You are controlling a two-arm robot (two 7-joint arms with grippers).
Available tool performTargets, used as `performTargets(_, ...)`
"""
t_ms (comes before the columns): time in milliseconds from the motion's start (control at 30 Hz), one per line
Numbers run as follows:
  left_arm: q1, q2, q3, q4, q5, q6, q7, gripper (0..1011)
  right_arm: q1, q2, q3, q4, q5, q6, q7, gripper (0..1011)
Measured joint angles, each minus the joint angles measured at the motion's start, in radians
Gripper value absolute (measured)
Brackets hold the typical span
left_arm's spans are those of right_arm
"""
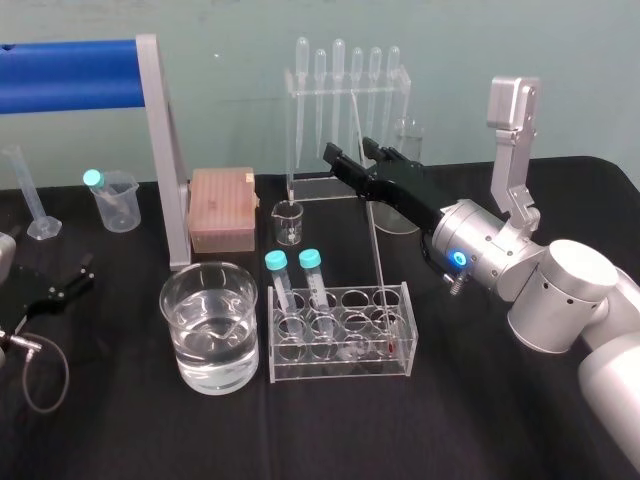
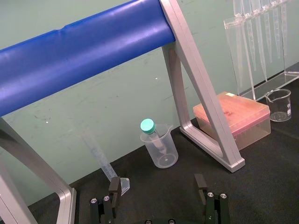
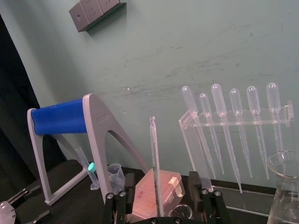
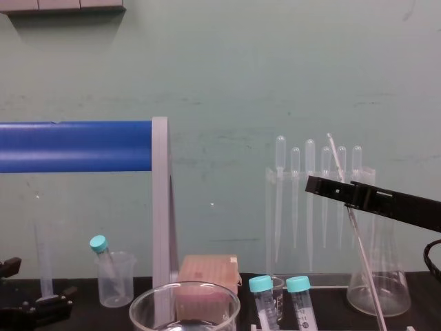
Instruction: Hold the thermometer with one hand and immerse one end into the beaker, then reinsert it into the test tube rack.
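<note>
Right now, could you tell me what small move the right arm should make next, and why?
Probably close the right gripper on the thermometer: the rod stands between its open fingers, its red tip in the test tube rack, so nothing is held yet. The left gripper rests parked, open.

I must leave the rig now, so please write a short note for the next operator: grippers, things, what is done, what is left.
Right gripper: open, one finger on each side of the thermometer, not clamped.
Left gripper: open, idle at the far left.
Thermometer: stands tilted in the rack, red tip down.
Beaker: part full, just left of the rack.
Done: cannot tell whether the dip was made.
Left, if it was not: close on the thermometer, lift it, dip one end in the beaker, put it back in the rack.
</note>
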Motion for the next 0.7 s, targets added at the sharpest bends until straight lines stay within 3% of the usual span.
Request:
performTargets(167,0.000,0.000,0.000,0.000,0.000,0.000,0.000,1008,0.000,0.000,0.000,-0.001,0.000,0.000,0.000,624)
performTargets(433,0.000,0.000,0.000,0.000,0.000,0.000,0.000,1008,0.000,0.000,0.000,-0.001,0.000,0.000,0.000,330)
performTargets(567,0.000,0.000,0.000,0.000,0.000,0.000,0.000,1008,0.000,0.000,0.000,-0.001,0.000,0.000,0.000,249)
performTargets(633,0.000,0.000,0.000,0.000,0.000,0.000,0.000,1008,0.000,0.000,0.000,-0.001,0.000,0.000,0.000,152)
performTargets(700,0.000,0.000,0.000,0.000,0.000,0.000,0.000,1008,0.000,0.000,0.000,-0.001,0.000,0.000,0.000,136)
